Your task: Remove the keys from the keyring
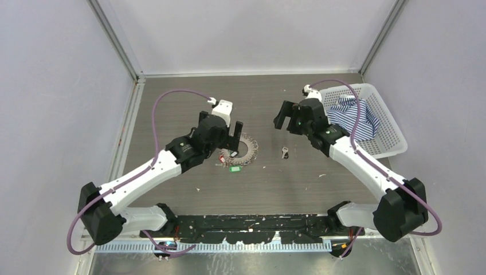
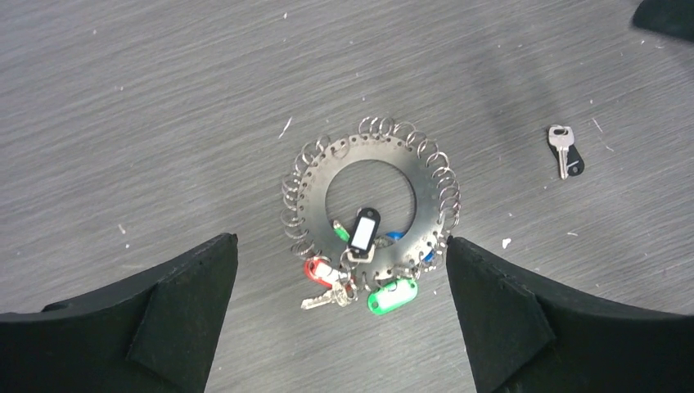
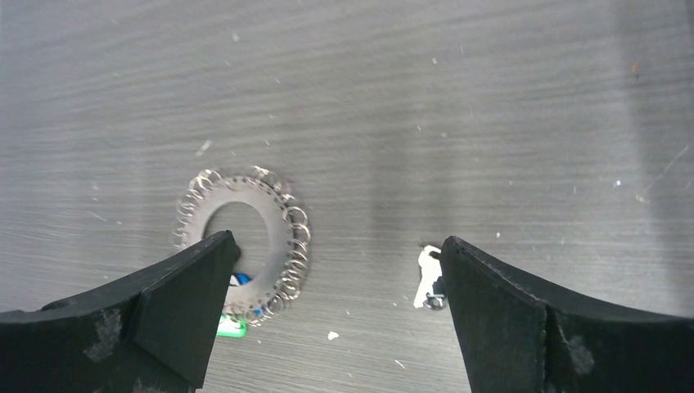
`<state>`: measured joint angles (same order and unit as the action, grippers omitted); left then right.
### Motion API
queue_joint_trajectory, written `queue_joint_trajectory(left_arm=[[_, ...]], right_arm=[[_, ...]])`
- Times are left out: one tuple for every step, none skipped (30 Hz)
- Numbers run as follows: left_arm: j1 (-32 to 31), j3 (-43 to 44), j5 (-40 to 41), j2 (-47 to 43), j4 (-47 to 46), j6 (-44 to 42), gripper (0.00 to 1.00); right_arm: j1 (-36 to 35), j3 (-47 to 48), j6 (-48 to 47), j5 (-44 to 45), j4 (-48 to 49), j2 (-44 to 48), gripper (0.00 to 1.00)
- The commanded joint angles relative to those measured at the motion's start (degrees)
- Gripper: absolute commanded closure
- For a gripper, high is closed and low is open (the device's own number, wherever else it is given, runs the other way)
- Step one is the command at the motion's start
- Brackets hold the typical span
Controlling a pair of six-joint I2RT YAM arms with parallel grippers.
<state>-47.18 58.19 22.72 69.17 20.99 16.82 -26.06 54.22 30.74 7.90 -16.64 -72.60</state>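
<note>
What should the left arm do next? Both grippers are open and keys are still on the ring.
Probably lower the left gripper onto the keyring and grip its rim beside the keys clustered at its near edge. The open jaws straddle the ring, and only one loose key lies apart from it, so steadying the ring seems the first step.

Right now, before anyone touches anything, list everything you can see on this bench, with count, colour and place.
keyring: one, silvery, mid-table
keys: several, green, red, blue tags, bunched on the keyring's near side
loose key: one, silver, dark tag, right of keyring
basket: one, white, far right
striped cloth: one, blue-white, in basket
table: one, grey wood-grain
left gripper: one, black, open, over keyring
right gripper: one, black, open, near loose key
</note>
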Motion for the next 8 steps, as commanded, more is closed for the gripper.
queue_joint_trajectory(left_arm=[[-0.02, 1.66, 2.34, -3.51, 3.3, 1.14, 0.0], [-0.02, 1.54, 2.37, -4.0, 3.14, 0.85, 0.0], [-0.02, 1.56, 2.47, -4.43, 3.07, 0.62, 0.0], [-0.02, 1.6, 2.48, -4.8, 3.09, 0.32, 0.0], [-0.02, 1.61, 2.4, -5.06, 3.1, 0.12, 0.0], [-0.02, 1.53, 2.55, -5.35, 3.16, -0.1, 0.0], [-0.02, 1.37, 2.61, -5.51, 3.12, -0.3, 0.0], [0.02, 1.27, 2.72, -5.67, 3.28, -0.49, 0.0]], right_arm=[[-0.03, 4.21, -0.91, -0.44, 2.07, 1.78, 0.0], [-0.1, 4.71, -0.94, -0.68, 2.06, 1.8, 0.0], [-0.09, 5.02, -0.95, -0.99, 2.15, 1.8, 0.0], [-0.05, 5.35, -0.98, -1.18, 2.29, 1.78, 0.0], [-0.03, 5.56, -0.95, -1.28, 2.34, 1.78, 0.0], [-0.06, 5.75, -0.87, -1.37, 2.56, 1.78, 0.0], [-0.03, 5.87, -0.82, -1.52, 2.8, 1.72, 0.0], [-0.1, 5.96, -0.77, -1.63, 3.03, 1.82, 0.0]])
